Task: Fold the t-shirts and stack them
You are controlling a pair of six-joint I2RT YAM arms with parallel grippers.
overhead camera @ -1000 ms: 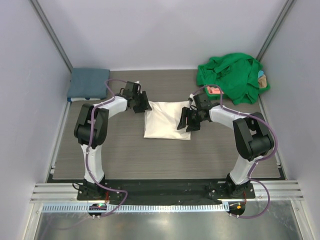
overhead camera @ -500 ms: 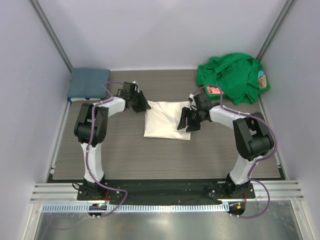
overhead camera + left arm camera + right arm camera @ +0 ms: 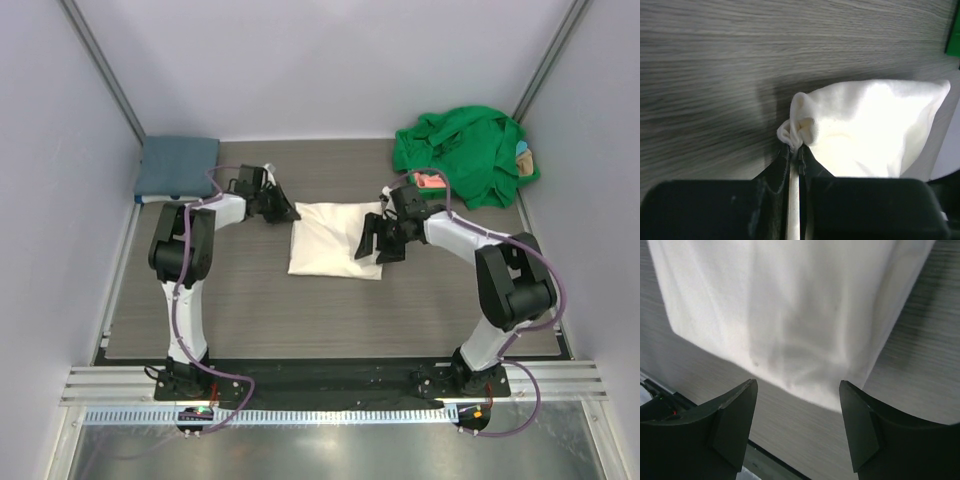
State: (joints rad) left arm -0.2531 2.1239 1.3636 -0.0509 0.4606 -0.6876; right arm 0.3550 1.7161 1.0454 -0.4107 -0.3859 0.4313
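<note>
A folded cream-white t-shirt (image 3: 335, 240) lies mid-table. My left gripper (image 3: 291, 213) sits at its back left corner, shut on a small bunch of that cloth; the left wrist view shows the gripper (image 3: 796, 150) pinching the white corner (image 3: 796, 131), which is puckered at the fingertips. My right gripper (image 3: 375, 244) hangs over the shirt's right edge, open; in the right wrist view the gripper (image 3: 799, 392) has nothing between its fingers, and the white shirt (image 3: 785, 310) lies just beyond the tips. A slate-blue folded t-shirt (image 3: 177, 166) rests at the back left.
A crumpled bright green t-shirt (image 3: 462, 152) is heaped in the back right corner, with a bit of pink cloth (image 3: 430, 181) at its near edge. Pale walls close in the left, back and right sides of the wood-grain table (image 3: 250, 310).
My left gripper has closed on the white shirt's back left corner and drawn slightly left. My right gripper's jaws have spread a little wider over the shirt's right edge.
</note>
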